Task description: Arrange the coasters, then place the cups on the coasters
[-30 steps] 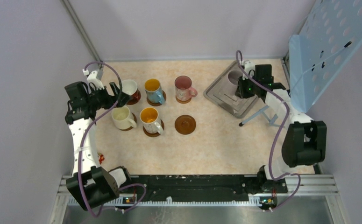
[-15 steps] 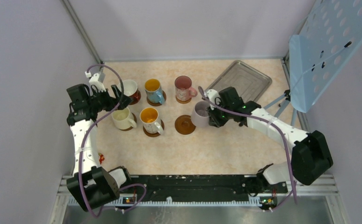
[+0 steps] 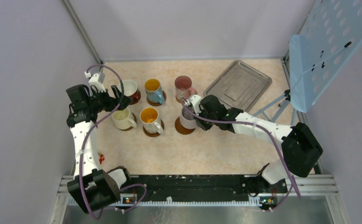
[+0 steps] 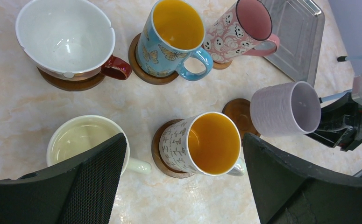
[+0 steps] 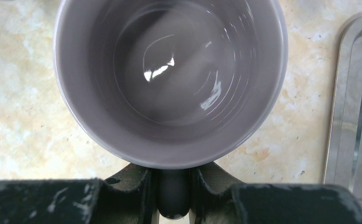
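Observation:
My right gripper (image 5: 173,186) is shut on the handle of the pale lilac-grey cup (image 5: 169,70). It holds that cup (image 3: 187,117) over the one bare coaster (image 3: 181,129); whether they touch I cannot tell. From the left wrist the cup (image 4: 281,109) covers part of that coaster (image 4: 238,112). Five other cups each stand on a coaster: white with a dark red handle (image 3: 130,88), blue (image 3: 153,89), pink (image 3: 184,87), cream (image 3: 122,116), white with orange inside (image 3: 149,117). My left gripper (image 3: 115,98) hangs open above the cream and orange-inside cups, holding nothing (image 4: 183,140).
A square silver tray (image 3: 238,85) lies at the back right with nothing in it. A blue perforated panel (image 3: 328,42) on thin legs leans over the right edge. Walls close in the table on the left and at the back.
The right arm has carried the lilac-grey cup from the tray leftwards to the bare coaster. The left gripper has barely shifted and stays open.

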Robot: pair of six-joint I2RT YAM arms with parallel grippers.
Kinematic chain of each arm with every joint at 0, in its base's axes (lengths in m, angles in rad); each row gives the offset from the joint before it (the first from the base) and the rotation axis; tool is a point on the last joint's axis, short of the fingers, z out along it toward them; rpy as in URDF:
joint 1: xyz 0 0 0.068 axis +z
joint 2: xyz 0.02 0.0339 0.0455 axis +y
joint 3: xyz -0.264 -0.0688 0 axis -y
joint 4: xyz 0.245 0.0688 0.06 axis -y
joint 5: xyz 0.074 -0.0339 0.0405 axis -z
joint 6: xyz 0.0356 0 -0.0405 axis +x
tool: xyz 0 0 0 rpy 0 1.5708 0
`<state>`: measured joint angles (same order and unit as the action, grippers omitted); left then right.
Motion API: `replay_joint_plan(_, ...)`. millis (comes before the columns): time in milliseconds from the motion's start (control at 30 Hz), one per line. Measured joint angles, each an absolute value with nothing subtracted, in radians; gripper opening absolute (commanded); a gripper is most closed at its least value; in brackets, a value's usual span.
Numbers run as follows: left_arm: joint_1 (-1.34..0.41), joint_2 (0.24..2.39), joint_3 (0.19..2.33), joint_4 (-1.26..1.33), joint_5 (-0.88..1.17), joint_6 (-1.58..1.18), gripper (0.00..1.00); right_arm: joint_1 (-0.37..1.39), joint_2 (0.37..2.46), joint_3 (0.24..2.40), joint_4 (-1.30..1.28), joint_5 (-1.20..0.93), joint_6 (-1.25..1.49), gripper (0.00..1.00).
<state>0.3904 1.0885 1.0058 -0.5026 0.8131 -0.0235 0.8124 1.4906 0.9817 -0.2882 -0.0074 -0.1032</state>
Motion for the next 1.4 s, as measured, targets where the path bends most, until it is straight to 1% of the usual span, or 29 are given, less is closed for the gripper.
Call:
replay_joint_plan(400,0.39,1.089,1.006,-0.505,0.805,-0.023,0.99,0.823,1.605,0.984,-0.235,0.029,-0.074,0.0)
replay_joint_plan(1000,0.39,1.089,1.006,-0.512,0.795,0.006,0.99,0.844,1.65,0.984,-0.189,0.013,-0.05,0.0)
replay_joint_plan(1200,0.39,1.089,1.006,-0.524,0.795,0.011,0.99,0.844,1.661,0.984,-0.165,0.014,-0.047,0.1)
replay_joint_plan(1233,0.39,1.089,1.006,-0.524,0.794,0.011,0.99,0.844,1.661,0.985,-0.166,0.014,-0.044,0.14)
replay_joint_plan(1267,0.39,1.089,1.006,-0.524,0.794,0.011,0.99,0.844,1.663,0.988,-0.169,0.014,-0.042,0.21)
replay_joint_plan(1333,0.39,1.089,1.006,-0.524,0.794,0.011,0.99,0.844,1.666,0.995,-0.175,0.014,-0.038,0.26)
replay_joint_plan(1400,0.39,1.089,1.006,-0.524,0.792,0.011,0.99,0.845,1.669,1.002,-0.179,0.011,-0.029,0.28)
